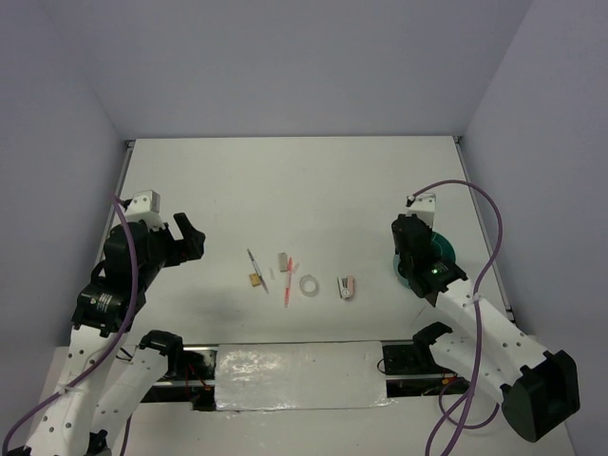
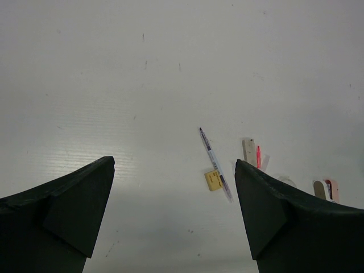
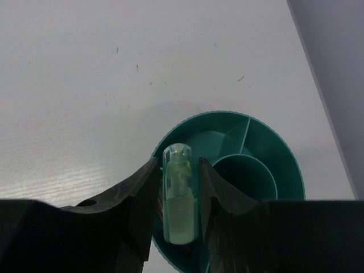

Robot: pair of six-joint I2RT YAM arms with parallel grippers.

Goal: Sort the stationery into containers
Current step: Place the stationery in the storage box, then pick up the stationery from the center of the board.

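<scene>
The right gripper (image 3: 178,166) is opening around a mint green piece (image 3: 180,199), which sits between its fingers, just above the outer ring of the teal cup (image 3: 287,159). The left gripper (image 2: 173,164) is spread wide and holds nothing. Ahead of it, toward its right finger, lie the grey pen (image 2: 213,162), yellow block (image 2: 213,180), pink pen (image 2: 258,156) and stapler (image 2: 327,189).

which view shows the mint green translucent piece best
Right wrist: the mint green translucent piece sits close up between the fingers of the right gripper, over the round teal cup. Top external hides it behind the arm; left wrist lacks it.
</scene>
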